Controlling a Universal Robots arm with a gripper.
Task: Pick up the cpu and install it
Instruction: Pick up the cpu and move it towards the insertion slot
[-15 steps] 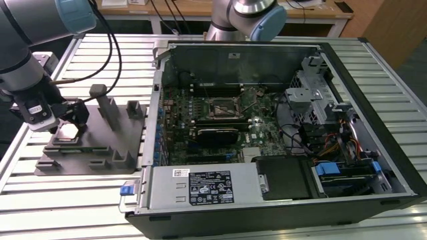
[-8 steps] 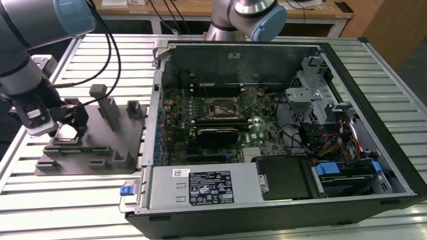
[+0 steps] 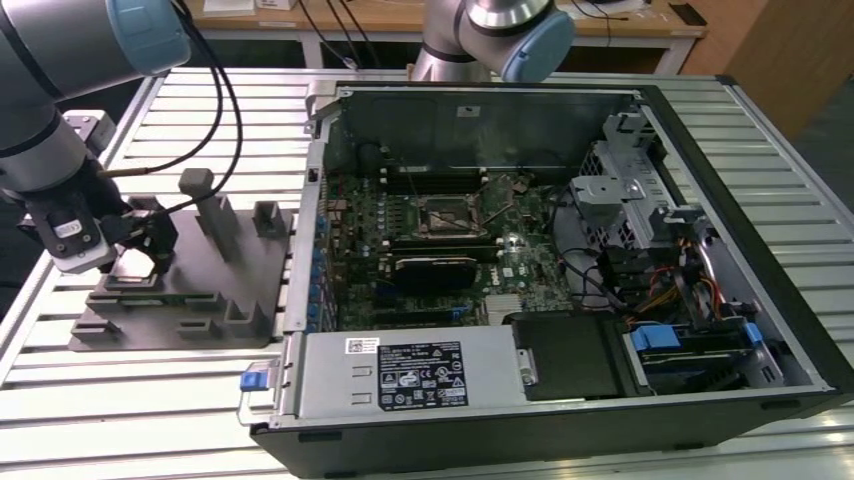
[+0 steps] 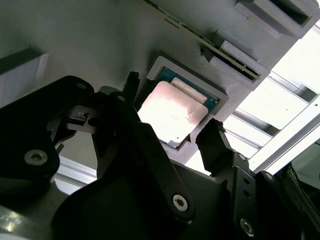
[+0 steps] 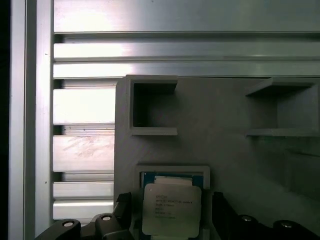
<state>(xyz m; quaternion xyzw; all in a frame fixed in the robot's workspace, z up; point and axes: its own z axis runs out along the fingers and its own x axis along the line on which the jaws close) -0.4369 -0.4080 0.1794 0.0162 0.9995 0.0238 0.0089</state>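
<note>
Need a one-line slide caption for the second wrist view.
Open gripper straddles the cpu, seated in a recess of the grey fixture, not yet grasped.

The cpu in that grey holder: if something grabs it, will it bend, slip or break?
Probably stiff: the cpu looks like a flat metal-topped square, unlikely to flex. Its smooth, shiny top suggests it could be slippery. Lying flat in a pocket of the grey fixture, it shouldn't roll or tip.
</note>
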